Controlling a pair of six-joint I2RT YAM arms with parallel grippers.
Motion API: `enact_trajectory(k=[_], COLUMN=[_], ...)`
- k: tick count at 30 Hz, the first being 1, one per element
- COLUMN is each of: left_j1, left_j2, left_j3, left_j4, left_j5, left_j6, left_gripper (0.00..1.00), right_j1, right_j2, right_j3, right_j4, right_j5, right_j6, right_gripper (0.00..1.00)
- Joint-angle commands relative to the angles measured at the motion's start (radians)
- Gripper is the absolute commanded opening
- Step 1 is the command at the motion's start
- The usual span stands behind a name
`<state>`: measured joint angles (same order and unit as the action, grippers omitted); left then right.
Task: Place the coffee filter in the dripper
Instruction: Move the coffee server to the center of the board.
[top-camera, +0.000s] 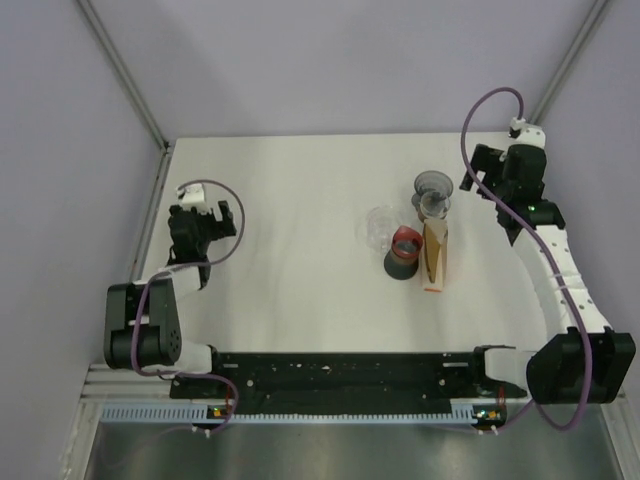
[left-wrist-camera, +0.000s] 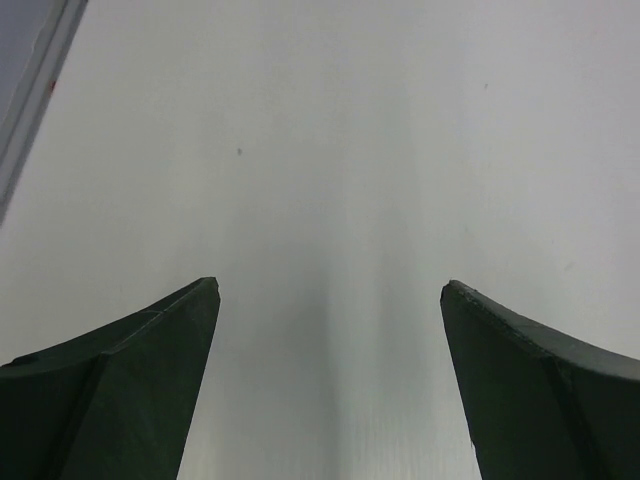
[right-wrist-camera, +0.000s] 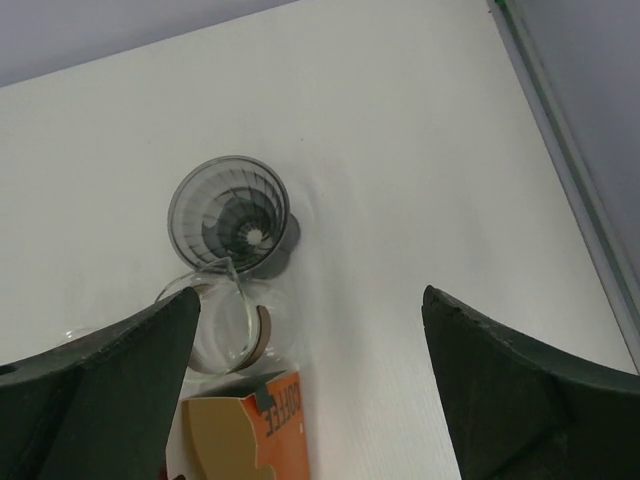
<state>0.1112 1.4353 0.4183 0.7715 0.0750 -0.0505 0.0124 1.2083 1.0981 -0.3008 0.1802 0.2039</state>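
Observation:
The dark grey ribbed dripper (top-camera: 432, 184) stands upright at the back right, empty; the right wrist view shows it from above (right-wrist-camera: 230, 212). Brown paper coffee filters sit in an open orange box (top-camera: 435, 257), seen at the bottom of the right wrist view (right-wrist-camera: 245, 430). My right gripper (top-camera: 482, 180) is open and empty, hovering just right of the dripper; in its own view (right-wrist-camera: 310, 295) the jaws stand wide apart. My left gripper (top-camera: 207, 213) is open and empty at the far left, over bare table (left-wrist-camera: 330, 285).
A clear glass server (top-camera: 434, 207) stands between dripper and box, touching both (right-wrist-camera: 225, 325). A dark cup with a red rim (top-camera: 404, 252) and a clear glass piece (top-camera: 379, 228) lie left of the box. A metal rail (right-wrist-camera: 565, 160) edges the table on the right.

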Motion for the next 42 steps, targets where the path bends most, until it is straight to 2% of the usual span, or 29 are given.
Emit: enact_trajectory(k=[1, 4, 6, 9, 13, 15, 16, 19, 21, 35, 40, 42], left_j1=[-0.002, -0.002, -0.002, -0.002, -0.004, -0.004, -0.004, -0.002, -0.002, -0.002, -0.002, -0.002], left_j2=[-0.032, 0.017, 0.04, 0.051, 0.063, 0.066, 0.063, 0.039, 0.021, -0.053, -0.052, -0.05], left_j3=[0.358, 0.572, 0.672, 0.787, 0.891, 0.924, 0.936, 0.939, 0.932, 0.872, 0.875, 0.873], left_j4=[-0.555, -0.873, -1.03, -1.196, -1.33, -1.38, -1.399, -1.416, -1.414, -1.379, -1.379, -1.381], left_j5=[0.083, 0.143, 0.169, 0.189, 0.129, 0.124, 0.127, 0.154, 0.158, 0.154, 0.161, 0.16], left_j6=[0.075, 0.144, 0.182, 0.202, 0.178, 0.175, 0.17, 0.159, 0.156, 0.161, 0.163, 0.163], left_gripper=[0.97, 0.94, 0.91, 0.89, 0.87, 0.85, 0.84, 0.82, 0.81, 0.8, 0.8, 0.79], right_j1=[0.037, 0.07, 0.096, 0.156, 0.318, 0.391, 0.411, 0.426, 0.429, 0.431, 0.431, 0.434], right_j2=[0.031, 0.071, 0.111, 0.163, 0.183, 0.207, 0.226, 0.275, 0.293, 0.369, 0.385, 0.385], right_j3=[0.135, 0.222, 0.285, 0.338, 0.309, 0.293, 0.292, 0.284, 0.281, 0.235, 0.236, 0.24], right_j4=[-0.174, -0.274, -0.368, -0.475, -0.535, -0.541, -0.549, -0.558, -0.56, -0.566, -0.567, -0.567], right_j5=[-0.077, -0.09, -0.09, -0.122, -0.033, -0.039, -0.047, -0.054, -0.054, 0.004, -0.018, -0.042], right_j6=[0.015, 0.005, 0.011, 0.032, 0.069, 0.075, 0.078, 0.074, 0.071, 0.054, 0.049, 0.046], right_gripper=[0.92, 0.85, 0.75, 0.66, 0.66, 0.65, 0.64, 0.47, 0.41, 0.39, 0.31, 0.24])
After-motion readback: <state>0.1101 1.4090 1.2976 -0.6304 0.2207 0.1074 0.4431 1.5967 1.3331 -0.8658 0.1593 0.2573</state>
